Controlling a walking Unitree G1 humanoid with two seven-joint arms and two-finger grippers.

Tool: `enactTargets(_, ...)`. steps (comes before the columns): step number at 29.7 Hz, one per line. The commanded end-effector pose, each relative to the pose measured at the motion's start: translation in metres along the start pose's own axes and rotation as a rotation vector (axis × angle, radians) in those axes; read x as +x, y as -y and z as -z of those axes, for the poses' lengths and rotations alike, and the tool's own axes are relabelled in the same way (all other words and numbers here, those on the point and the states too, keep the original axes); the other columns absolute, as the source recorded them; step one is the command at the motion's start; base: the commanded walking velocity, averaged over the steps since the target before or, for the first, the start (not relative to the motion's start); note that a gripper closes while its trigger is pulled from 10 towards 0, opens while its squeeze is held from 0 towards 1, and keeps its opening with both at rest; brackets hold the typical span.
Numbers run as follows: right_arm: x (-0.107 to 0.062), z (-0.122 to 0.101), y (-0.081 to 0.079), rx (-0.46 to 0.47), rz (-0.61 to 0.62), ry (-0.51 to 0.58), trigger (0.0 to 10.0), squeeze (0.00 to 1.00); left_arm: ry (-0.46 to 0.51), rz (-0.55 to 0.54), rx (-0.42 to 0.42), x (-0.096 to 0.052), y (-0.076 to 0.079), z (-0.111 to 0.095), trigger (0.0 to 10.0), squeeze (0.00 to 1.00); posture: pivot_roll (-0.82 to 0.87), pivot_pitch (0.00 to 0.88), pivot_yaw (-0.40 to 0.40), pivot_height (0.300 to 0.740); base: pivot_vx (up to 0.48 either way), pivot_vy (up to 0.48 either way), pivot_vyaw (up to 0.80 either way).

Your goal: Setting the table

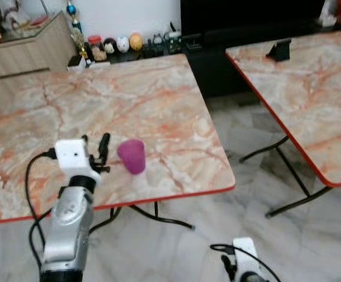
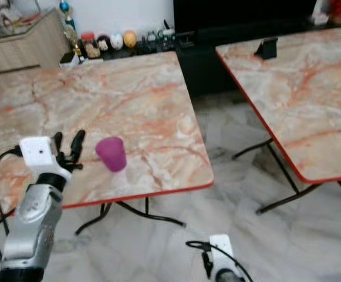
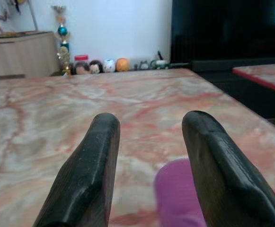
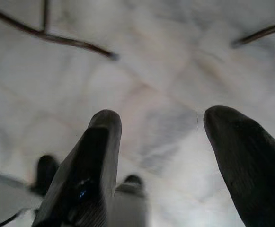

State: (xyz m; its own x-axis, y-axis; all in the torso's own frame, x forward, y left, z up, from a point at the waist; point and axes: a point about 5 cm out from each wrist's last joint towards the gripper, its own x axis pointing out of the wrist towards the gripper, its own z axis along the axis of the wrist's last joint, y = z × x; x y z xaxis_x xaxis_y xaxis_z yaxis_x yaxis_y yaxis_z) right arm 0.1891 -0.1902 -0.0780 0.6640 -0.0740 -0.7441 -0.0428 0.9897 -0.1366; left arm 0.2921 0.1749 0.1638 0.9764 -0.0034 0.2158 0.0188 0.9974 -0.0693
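- Fingers of the left gripper [image 1: 95,148] stand spread apart over the near marble table [image 1: 158,100], holding nothing; the gap between them is plain in the left wrist view.
- Purple cup [image 1: 132,155] stands upright on that table, just beside the left gripper on its right side, apart from the fingertips [image 3: 104,127] and not between them. In the left wrist view the cup [image 3: 177,194] shows low between the two fingers, partly hidden by one of them.
- Measured from the cup: the table's red front edge runs near, toward the robot; the table's far edge is well apart from it.
- Beyond that far edge, a row of small figurines and jars [image 1: 114,44] lines the foot of the white wall, with a wooden cabinet [image 1: 23,50] to the cup's far left.
- To the cup's right, across a strip of pale marble floor [image 1: 240,194], stands a second marble table [image 1: 311,94] with a small black stand [image 1: 279,50] near its far edge.
- Right gripper [image 4: 161,142] hangs low over the floor, to the cup's right and nearer the robot than the cup's table; its fingers are spread and empty, with black table legs [image 4: 57,38] in view beyond them.
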Motion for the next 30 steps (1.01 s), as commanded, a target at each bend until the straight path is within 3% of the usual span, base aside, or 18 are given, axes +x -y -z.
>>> enactTargets(1, 0.0, -0.001, -0.012, 0.004, -0.031, -0.003, 10.0, 0.0, -0.03, -0.008, 0.001, 0.0, -0.007, -0.002, 10.0, 0.0, -0.04, 0.0, 0.079, 0.714, 0.0, 0.0, 0.0)
enactTargets(8, 0.0, -0.001, -0.013, 0.0, -0.031, -0.008, 10.0, 0.0, -0.111, 0.011, -0.117, 0.008, -0.005, -0.006, 10.0, 0.0, -0.03, 0.0, 0.08, 0.714, 0.0, 0.0, 0.0)
enactTargets(17, 0.001, -0.002, -0.014, -0.003, -0.025, 0.004, 10.0, 0.0, -0.129, 0.063, -0.122, 0.018, 0.004, -0.012, 10.0, 0.0, -0.04, 0.0, 0.087, 0.728, 0.0, 0.0, 0.0)
enactTargets(25, 0.001, -0.001, -0.011, -0.011, -0.013, -0.005, 10.0, 0.0, -0.227, 0.135, -0.1, 0.02, 0.014, -0.004, 10.0, 0.0, -0.04, 0.0, 0.089, 0.74, 0.0, 0.0, 0.0)
enactTargets(30, 0.0, 0.001, -0.011, 0.001, -0.016, -0.015, 10.0, 0.0, -0.27, 0.092, -0.137, 0.029, 0.014, -0.004, 10.0, 0.0, -0.04, 0.0, 0.091, 0.74, 0.0, 0.0, 0.0)
